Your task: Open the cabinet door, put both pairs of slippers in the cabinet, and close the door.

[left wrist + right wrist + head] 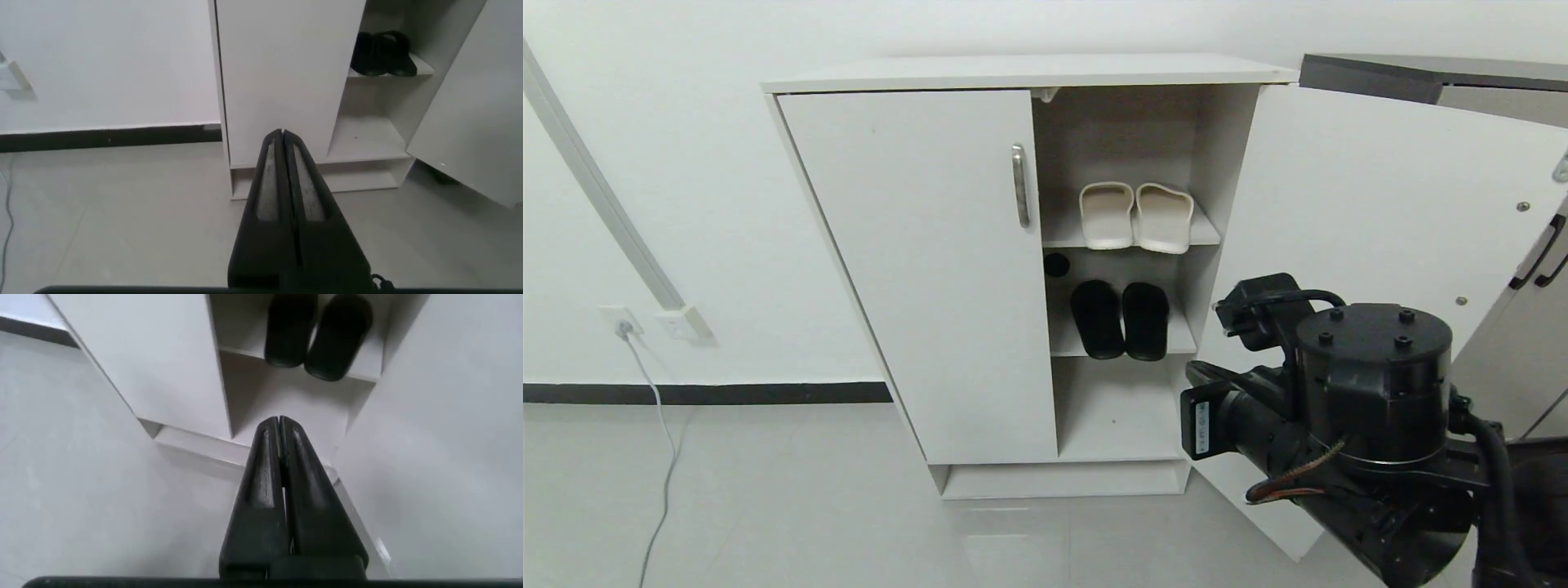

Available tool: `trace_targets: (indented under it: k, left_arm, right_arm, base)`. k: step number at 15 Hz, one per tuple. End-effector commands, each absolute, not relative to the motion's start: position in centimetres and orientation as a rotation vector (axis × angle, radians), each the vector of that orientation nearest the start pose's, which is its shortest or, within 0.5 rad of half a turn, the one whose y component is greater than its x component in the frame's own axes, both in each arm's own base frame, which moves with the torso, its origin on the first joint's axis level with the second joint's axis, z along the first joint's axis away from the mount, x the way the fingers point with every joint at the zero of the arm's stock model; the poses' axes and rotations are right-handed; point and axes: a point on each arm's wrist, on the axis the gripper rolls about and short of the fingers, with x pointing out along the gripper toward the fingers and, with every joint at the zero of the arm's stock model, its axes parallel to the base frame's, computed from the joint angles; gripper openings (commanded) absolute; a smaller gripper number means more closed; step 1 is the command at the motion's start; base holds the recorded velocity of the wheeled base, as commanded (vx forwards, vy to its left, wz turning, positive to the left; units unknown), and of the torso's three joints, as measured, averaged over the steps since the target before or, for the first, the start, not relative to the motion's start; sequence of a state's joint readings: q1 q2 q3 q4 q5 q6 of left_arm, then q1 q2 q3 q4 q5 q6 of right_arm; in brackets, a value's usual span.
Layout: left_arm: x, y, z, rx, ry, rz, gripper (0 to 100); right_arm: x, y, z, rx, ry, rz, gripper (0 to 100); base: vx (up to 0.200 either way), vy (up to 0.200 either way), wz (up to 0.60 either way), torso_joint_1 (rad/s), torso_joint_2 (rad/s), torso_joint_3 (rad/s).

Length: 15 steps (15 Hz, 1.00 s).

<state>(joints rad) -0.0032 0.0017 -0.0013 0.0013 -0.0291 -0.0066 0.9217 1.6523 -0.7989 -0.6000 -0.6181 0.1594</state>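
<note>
Cabinet [1029,73] condition: the right door [1380,212] is found swung wide open, while the left door [931,269] is shut, with its metal handle [1020,186] upright at the inner edge. White slippers [1135,216] are recorded side by side on the upper shelf [1209,237]. Black slippers [1121,320] are recorded side by side on the middle shelf [1180,347], directly under the white pair. A bottom compartment [1111,408] is noted beneath them.

Left tool [282,175]: the fingers are pressed together and nothing is gripped. It is positioned above the floor [122,212], well short of the cabinet. The shut left door is found straight ahead of its tips; the black slippers are seen farther ahead, off toward the open side.

Right tool [282,457]: the fingers are pressed together and nothing is gripped. It is pointed at the bottom compartment, with the black slippers on their shelf beyond and above its tips. The open door is found close beside this tool on its outer side. The right arm [1372,384] is seen in front of the lower part of that door.

Surroundings: a wall socket [621,318] with a cable [662,441] trailing to the floor is noted well apart from both tools, beyond the shut door's side of the cabinet. A black skirting strip [703,394] is recorded along the foot of the wall. Grey furniture [1437,77] is seen past the open door, farther from the right tool than the door itself.
</note>
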Motion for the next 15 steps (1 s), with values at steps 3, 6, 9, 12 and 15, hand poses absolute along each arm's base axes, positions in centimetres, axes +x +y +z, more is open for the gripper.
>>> trace_targets:
  k: [3,6,9,12,15]
  left_arm:
    - [-2.28,-0.06,7.58,-0.006,0.002,-0.032,0]
    - [-2.28,-0.06,7.58,-0.008,0.002,-0.032,0]
    - [-2.28,-0.06,7.58,-0.008,0.002,-0.032,0]
    - [-2.28,-0.06,7.58,-0.008,0.002,-0.032,0]
    - [-2.27,-0.06,7.54,-0.008,0.003,-0.032,0]
  right_arm:
    - [18.69,22.55,18.85,-0.029,0.215,0.287,0]
    - [18.69,22.56,18.77,-0.031,0.218,0.287,0]
    - [18.69,22.56,18.77,-0.033,0.217,0.287,0]
    - [18.69,22.56,18.77,-0.033,0.217,0.285,0]
    - [18.69,22.55,18.74,-0.036,0.219,0.285,0]
  base:
    - [0.000,0.000,0.00,0.000,0.00,0.000]
    - [0.000,0.000,0.00,0.000,0.00,0.000]
    - [0.000,0.000,0.00,0.000,0.00,0.000]
    - [0.000,0.000,0.00,0.000,0.00,0.000]
    - [0.000,0.000,0.00,-0.002,-0.15,-0.243]
